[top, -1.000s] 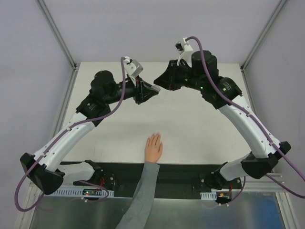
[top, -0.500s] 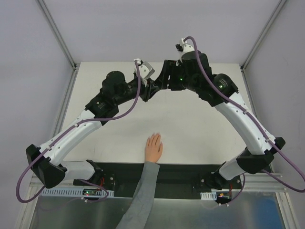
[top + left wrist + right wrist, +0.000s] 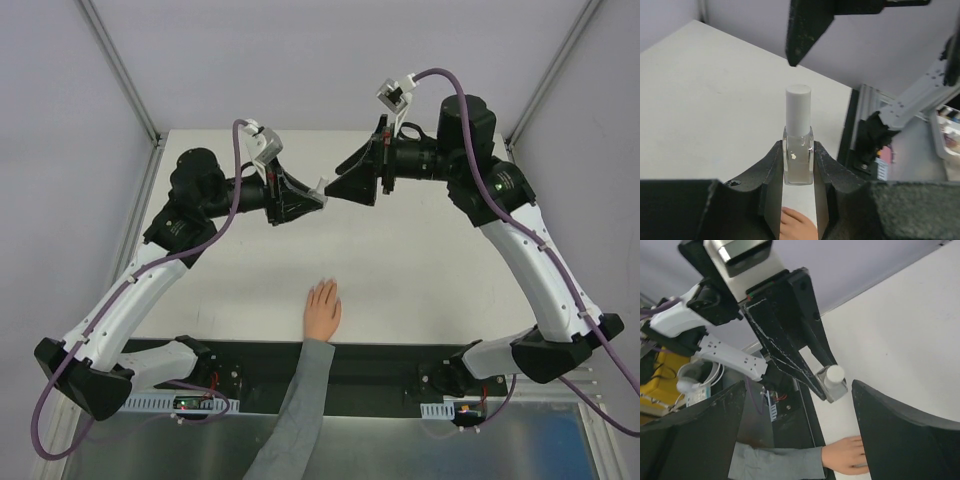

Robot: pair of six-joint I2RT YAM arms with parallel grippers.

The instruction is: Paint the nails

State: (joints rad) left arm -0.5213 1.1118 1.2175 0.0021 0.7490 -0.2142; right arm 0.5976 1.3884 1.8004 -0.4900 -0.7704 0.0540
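Note:
A pale hand (image 3: 322, 310) lies flat near the table's front edge, its wrist in a grey sleeve (image 3: 300, 400). The nails are at the fingertips (image 3: 323, 286), too small to make out. High above the table's back half my left gripper (image 3: 314, 193) is shut on a small clear bottle (image 3: 798, 157) with a white cap (image 3: 798, 109). The cap points at my right gripper (image 3: 342, 190), which stands open just short of it. In the right wrist view the bottle (image 3: 834, 383) sits between my wide-apart fingers (image 3: 910, 440), with the hand (image 3: 845, 456) below.
The white table (image 3: 420, 260) is bare apart from the hand. Metal frame posts (image 3: 120, 70) stand at the back corners. A power strip (image 3: 730, 357) and cables lie beyond the table's near edge.
My right gripper has opened wide and drawn back a little from the bottle cap. The left gripper has moved only a little with the bottle. The hand has stayed still.

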